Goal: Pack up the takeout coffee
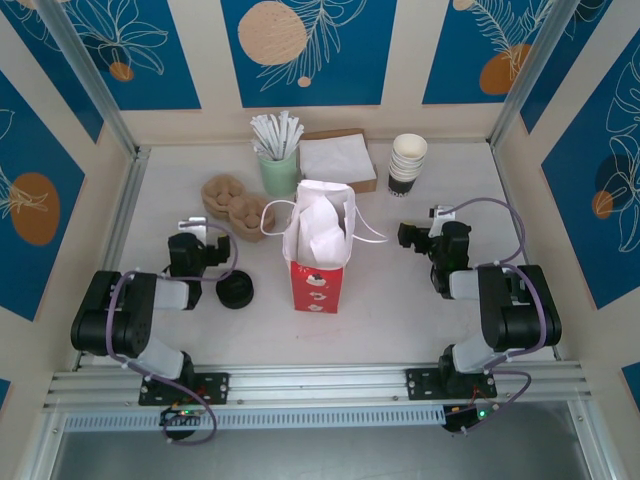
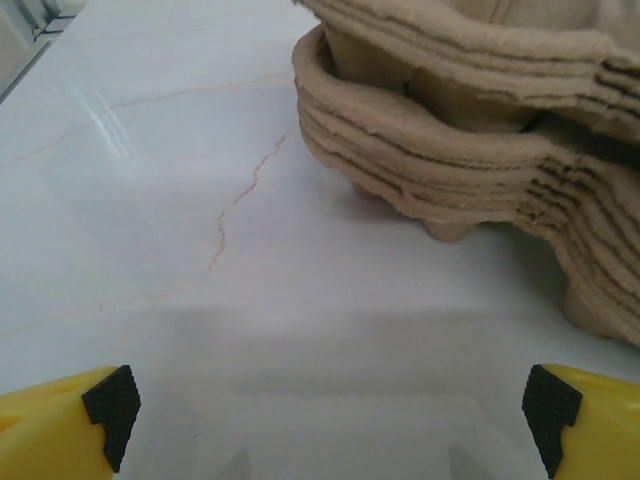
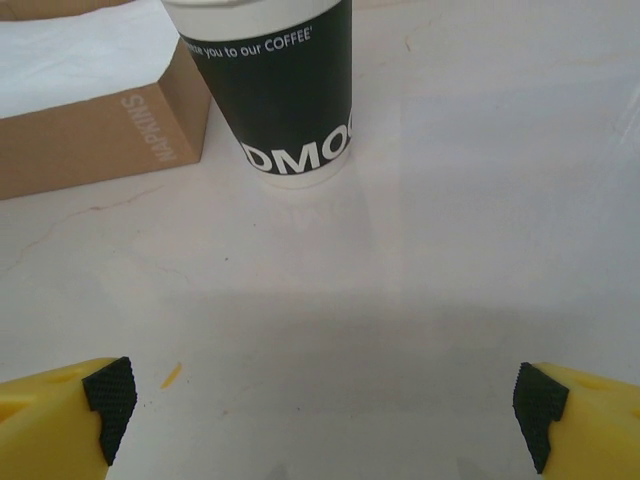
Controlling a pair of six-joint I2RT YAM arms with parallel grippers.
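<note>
Both arms sat low on the counter [image 1: 400, 310], one on either side of the bag [image 1: 318, 262]. The left gripper [image 1: 200, 232] was released, jaws spread wide and holding nothing. From its wrist view, the left gripper [image 2: 330, 410] had bare marbled counter between its black pads [image 2: 110, 400]. A stack of brown pulp carriers [image 2: 480, 110] lay ahead and to the right, apart from the fingers.

Over on the right it was the same story. The right gripper [image 1: 418, 236] was spread wide and empty. Its wrist view had the right gripper [image 3: 325, 400] facing the cups [image 3: 285, 90], which stood just beside the napkin box [image 3: 100, 140], with open counter in between.

And the coffee [image 1: 236, 291]? It stood upright on the counter, left of the bag and apart from it. It was just near and right of the left gripper, close by that arm's wrist, and apart from both grippers. From above it read as a black lid over dark sides.

The bag was red and upright in the middle, its mouth open. White paper poked out, and the white handles flopped to either side.

Along the far side, left to right, sat the carriers [image 1: 228, 200], a green holder [image 1: 279, 172] of white sticks, the napkin box [image 1: 338, 160] and the cups [image 1: 407, 162].
</note>
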